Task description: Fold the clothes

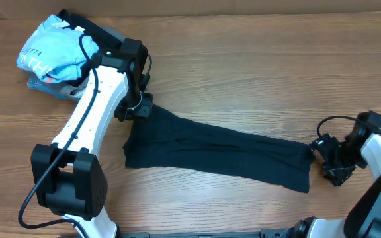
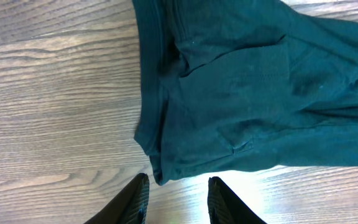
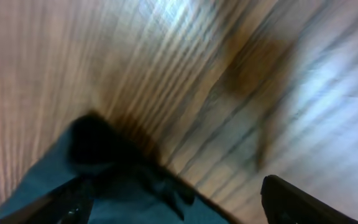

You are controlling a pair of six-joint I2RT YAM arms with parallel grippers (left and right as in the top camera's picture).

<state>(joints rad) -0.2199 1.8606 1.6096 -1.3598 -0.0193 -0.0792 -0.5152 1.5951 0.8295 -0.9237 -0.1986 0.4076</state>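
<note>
Black soft-fabric T-shirt [image 1: 217, 155] lies flat on the wooden table [image 1: 243, 79], gathered into a long band running from centre-left down toward the right edge. Left hand [image 1: 136, 109] sits at the band's upper-left end. In the left wrist view its fingers [image 2: 135, 202] stand apart with bare wood between them, and a hemmed corner of the T-shirt [image 2: 241, 93] lies just ahead of the tips, ungripped. Right hand [image 1: 333, 165] is at the band's far right end, just beside the fabric edge. The right wrist view is blurred, but the fingers [image 3: 303, 205] are spread wide, with dark cloth [image 3: 129, 196] near the left-side finger and nothing pinched. Light-blue shirt with white lettering [image 1: 51, 49] is heaped on grey folded garments [image 1: 45, 87] at the far left corner, well apart from the T-shirt.
</note>
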